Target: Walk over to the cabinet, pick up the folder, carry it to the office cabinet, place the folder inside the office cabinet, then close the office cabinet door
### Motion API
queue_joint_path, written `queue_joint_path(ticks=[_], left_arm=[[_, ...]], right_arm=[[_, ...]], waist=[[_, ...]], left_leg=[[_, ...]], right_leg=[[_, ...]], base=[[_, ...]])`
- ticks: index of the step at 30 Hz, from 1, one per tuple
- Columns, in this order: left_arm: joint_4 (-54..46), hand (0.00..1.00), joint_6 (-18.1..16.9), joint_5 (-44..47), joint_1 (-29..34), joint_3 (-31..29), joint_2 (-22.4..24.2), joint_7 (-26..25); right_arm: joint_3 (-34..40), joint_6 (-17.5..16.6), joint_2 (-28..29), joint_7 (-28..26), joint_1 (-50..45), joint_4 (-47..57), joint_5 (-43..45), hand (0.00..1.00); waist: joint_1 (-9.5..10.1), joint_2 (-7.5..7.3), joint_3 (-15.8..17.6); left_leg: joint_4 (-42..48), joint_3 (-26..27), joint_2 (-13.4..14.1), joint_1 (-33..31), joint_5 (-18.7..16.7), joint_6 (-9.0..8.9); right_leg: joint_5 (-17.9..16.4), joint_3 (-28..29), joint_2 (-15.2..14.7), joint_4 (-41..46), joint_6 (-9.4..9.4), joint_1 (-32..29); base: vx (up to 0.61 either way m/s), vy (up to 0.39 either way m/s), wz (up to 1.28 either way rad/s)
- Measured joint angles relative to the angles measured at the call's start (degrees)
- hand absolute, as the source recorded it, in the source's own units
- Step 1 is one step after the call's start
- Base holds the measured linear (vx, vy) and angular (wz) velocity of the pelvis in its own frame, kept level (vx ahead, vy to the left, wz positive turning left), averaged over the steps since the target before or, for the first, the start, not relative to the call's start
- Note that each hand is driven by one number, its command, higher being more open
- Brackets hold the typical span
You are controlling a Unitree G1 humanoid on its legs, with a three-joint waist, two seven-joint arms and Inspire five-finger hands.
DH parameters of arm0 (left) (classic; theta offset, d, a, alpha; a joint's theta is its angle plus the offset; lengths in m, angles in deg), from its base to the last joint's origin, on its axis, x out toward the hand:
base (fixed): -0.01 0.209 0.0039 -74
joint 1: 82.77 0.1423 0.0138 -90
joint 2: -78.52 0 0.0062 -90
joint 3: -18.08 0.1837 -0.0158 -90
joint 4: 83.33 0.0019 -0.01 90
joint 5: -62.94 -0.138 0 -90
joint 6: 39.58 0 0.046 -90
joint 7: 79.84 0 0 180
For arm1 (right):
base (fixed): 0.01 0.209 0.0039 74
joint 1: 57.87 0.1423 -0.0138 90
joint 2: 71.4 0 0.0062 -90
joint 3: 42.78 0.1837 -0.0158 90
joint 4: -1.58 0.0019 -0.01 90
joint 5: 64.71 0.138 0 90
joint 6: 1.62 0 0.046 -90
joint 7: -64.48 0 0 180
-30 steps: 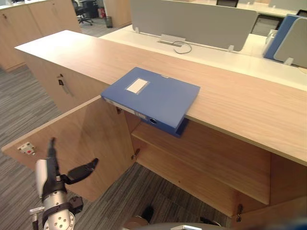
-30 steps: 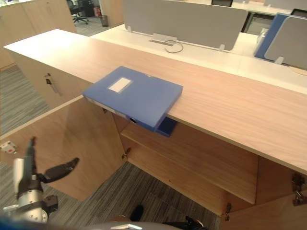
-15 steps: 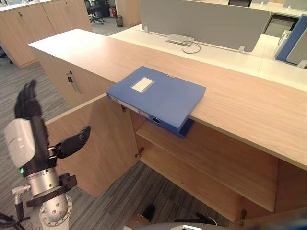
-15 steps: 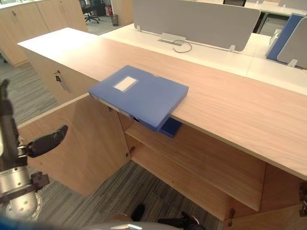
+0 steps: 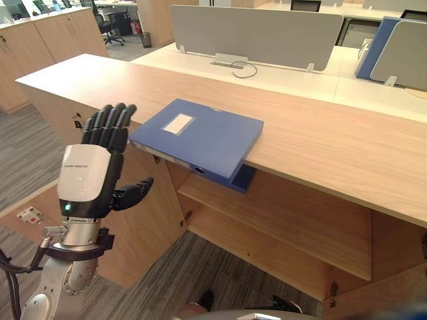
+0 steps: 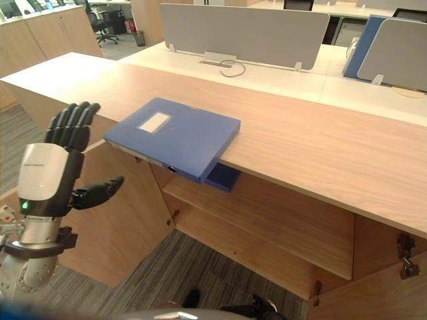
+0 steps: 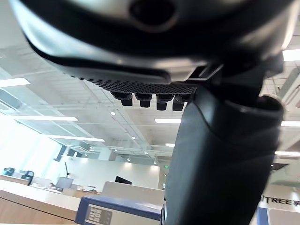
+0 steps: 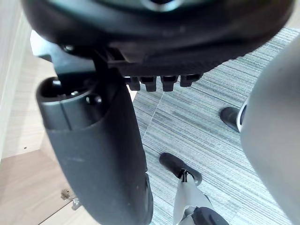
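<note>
The left hand [image 5: 93, 170] stands raised just beside the flat blue box folder [image 5: 203, 137], fingers straight, thumb spread, holding nothing; the folder overhangs the edge of the light wooden cabinet top [image 5: 320, 143], likely offering a grip underneath; the right hand [image 8: 101, 154] hangs relaxed, empty.

Bright, even overhead office light. In my left wrist view, long white ceiling strip lights [image 7: 26, 118] glow above my left hand [image 5: 90, 177], whose dark underside stands as a silhouette against them, and a paler glare spreads from one side of the room. Beyond that hand the pale wooden cabinet top [image 5: 320, 143] carries a soft sheen. The flat blue plastic folder [image 5: 200, 137] shades the open shelf [image 5: 267, 233] beneath its overhanging edge. My right hand [image 8: 98, 154] hangs dark over evenly lit grey striped carpet [image 8: 197, 117].
</note>
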Motion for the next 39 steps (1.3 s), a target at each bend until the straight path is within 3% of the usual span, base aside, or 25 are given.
queue_joint_path(ticks=[14,25,35,36,39], left_arm=[[12.43,1.00,-0.91,-4.35,-5.81,3.28,-7.05,0.04],[20.90,1.00,0.36,-4.32,-9.57,4.50,-7.08,0.10],[24.15,1.00,1.34,-4.43,-11.54,6.98,-7.07,0.12],[24.15,0.00,1.35,-4.43,-11.55,7.40,-7.07,0.11],[24.14,0.00,1.23,-4.43,-11.75,8.51,-7.05,0.12]], right_arm=[[-2.14,-0.78,-0.08,-0.04,-1.01,-0.11,-4.59,1.00],[2.40,-0.81,-0.31,-0.09,-1.40,0.73,-4.56,1.00],[6.90,-0.89,-2.39,-0.43,-2.22,1.26,-4.43,1.00],[6.92,-0.91,-2.47,-0.44,-2.34,1.57,-4.44,1.00],[6.97,-0.98,-2.44,-0.44,-2.37,1.97,-4.44,1.00]], waist=[[-0.45,-0.12,-2.50],[-1.98,-0.01,-2.41],[-4.41,1.84,-1.02],[-4.62,2.02,-0.99],[-5.09,2.08,-1.02]], left_leg=[[-0.30,5.19,1.49,3.07,-0.95,0.05],[-0.29,10.87,2.21,5.62,-2.82,0.14],[-0.06,15.91,2.73,8.27,-4.34,0.27],[-0.06,16.61,2.79,8.62,-4.55,0.37],[-0.06,18.01,2.92,8.93,-4.78,0.41]], right_leg=[[0.13,5.33,0.03,1.12,-0.45,-0.05],[0.34,11.17,-0.39,1.07,-0.41,-0.13],[0.42,16.00,-0.60,1.67,-0.32,-0.09],[0.42,16.78,-0.61,1.82,-0.32,-0.17],[0.45,17.98,-0.64,2.17,-0.26,-0.62]], base=[[-0.01,-0.011,-0.20],[0.01,0.001,-0.28],[0.02,0.007,-0.25],[-0.01,0.018,-0.28],[-0.01,0.019,-0.24]])
